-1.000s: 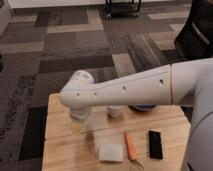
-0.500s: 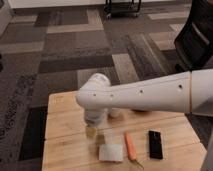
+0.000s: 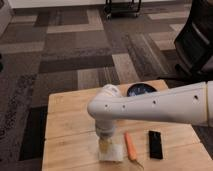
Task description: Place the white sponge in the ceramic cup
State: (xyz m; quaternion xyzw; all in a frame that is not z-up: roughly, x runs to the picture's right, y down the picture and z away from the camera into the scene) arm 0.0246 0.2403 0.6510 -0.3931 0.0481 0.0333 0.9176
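Observation:
The white sponge (image 3: 113, 153) lies flat near the front edge of the wooden table (image 3: 65, 125). My gripper (image 3: 104, 144) hangs from the white arm (image 3: 155, 106), which reaches in from the right. It points straight down at the sponge's left part, well above it. The ceramic cup is hidden, probably behind the arm.
An orange carrot (image 3: 130, 146) lies right beside the sponge on its right. A black flat rectangle (image 3: 155, 144) lies further right. A dark blue round plate (image 3: 140, 90) sits at the table's back right. A black chair (image 3: 195, 45) stands beyond the table on patterned carpet.
The arm's wrist has swung right and toward the front of the table, and the gripper has come down over the sponge. The objects on the table have not moved.

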